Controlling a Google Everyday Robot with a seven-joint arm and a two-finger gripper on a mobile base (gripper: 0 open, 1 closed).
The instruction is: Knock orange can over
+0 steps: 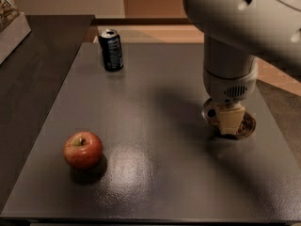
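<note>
The orange can (246,125) is at the right side of the dark grey table (155,126), mostly hidden under my gripper. Only a bit of its silver top at the left and of its coppery body with dark markings at the right show. I cannot tell whether it stands upright or is tipped. My gripper (230,120) points down from the big white arm and sits directly over the can, touching or nearly touching it.
A dark blue can (112,50) stands upright at the table's far left. A red apple (83,149) lies at the near left. A white box (11,29) sits on the dark counter at the far left. The table's right edge is close to the gripper.
</note>
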